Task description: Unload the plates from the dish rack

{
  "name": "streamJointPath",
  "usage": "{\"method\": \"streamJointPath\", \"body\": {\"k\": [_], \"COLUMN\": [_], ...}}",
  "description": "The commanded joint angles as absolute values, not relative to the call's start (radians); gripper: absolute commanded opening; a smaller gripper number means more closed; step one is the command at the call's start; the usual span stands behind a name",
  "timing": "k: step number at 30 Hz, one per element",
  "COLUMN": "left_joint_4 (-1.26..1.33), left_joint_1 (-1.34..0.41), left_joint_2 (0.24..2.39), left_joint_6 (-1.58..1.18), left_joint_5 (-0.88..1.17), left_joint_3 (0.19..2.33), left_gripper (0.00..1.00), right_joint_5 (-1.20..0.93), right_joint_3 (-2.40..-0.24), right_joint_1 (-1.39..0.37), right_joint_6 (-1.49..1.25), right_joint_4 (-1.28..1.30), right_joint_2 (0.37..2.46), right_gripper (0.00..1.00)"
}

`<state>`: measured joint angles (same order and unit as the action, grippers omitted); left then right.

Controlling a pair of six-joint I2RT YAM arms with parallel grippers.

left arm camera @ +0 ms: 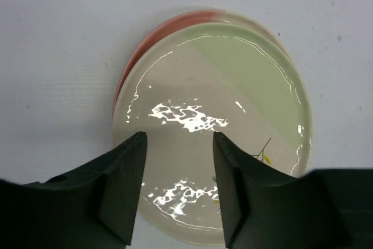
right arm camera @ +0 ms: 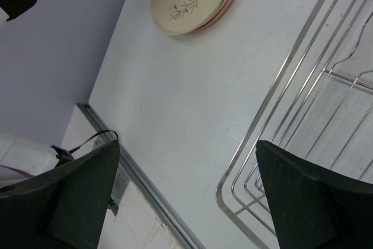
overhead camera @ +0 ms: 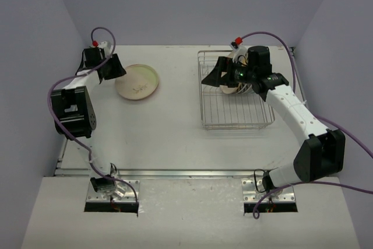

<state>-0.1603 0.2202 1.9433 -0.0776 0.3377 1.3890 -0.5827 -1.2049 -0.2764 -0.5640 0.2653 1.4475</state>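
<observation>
One dish rack (overhead camera: 236, 112) sits on the tabletop (overhead camera: 175, 138), with plates (overhead camera: 235, 87) at its far end, partly hidden, so I cannot count them. The right tool (overhead camera: 211, 75) hovers there, spread wide and empty. Farther left, two stacked plates (left arm camera: 233, 86) lie flat — the left tool (left arm camera: 179, 144) gapes above them, holding nothing.
</observation>
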Motion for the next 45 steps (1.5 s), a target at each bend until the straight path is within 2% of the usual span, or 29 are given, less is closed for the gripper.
{"method": "streamJointPath", "body": {"k": [1, 6, 12, 17, 31, 45], "left_joint_4": [-0.138, -0.239, -0.366, -0.484, -0.548, -0.46], "left_joint_1": [0.141, 0.13, 0.129, 0.123, 0.112, 0.107], "left_joint_2": [1.779, 1.724, 1.587, 1.545, 1.664, 1.822], "left_joint_6": [0.071, 0.05, 0.062, 0.12, 0.183, 0.16], "left_joint_5": [0.183, 0.178, 0.25, 0.195, 0.107, 0.138], "left_joint_3": [1.361, 1.324, 1.246, 1.187, 1.097, 1.161], "left_gripper": [0.41, 0.4, 0.37, 0.3, 0.15, 0.18], "right_joint_5": [-0.574, -0.524, -0.163, -0.033, 0.261, 0.33], "right_joint_3": [-1.217, -1.227, -1.3, -1.332, -1.5, -1.519], "right_joint_1": [-0.273, -0.273, -0.273, -0.273, -0.273, -0.273], "right_joint_6": [-0.549, -0.507, -0.41, -0.366, -0.264, -0.247], "right_joint_4": [0.233, 0.259, 0.384, 0.419, 0.511, 0.494], "right_joint_2": [1.44, 1.427, 1.424, 1.44, 1.598, 1.706], "right_gripper": [0.99, 0.99, 0.97, 0.96, 0.96, 0.94]}}
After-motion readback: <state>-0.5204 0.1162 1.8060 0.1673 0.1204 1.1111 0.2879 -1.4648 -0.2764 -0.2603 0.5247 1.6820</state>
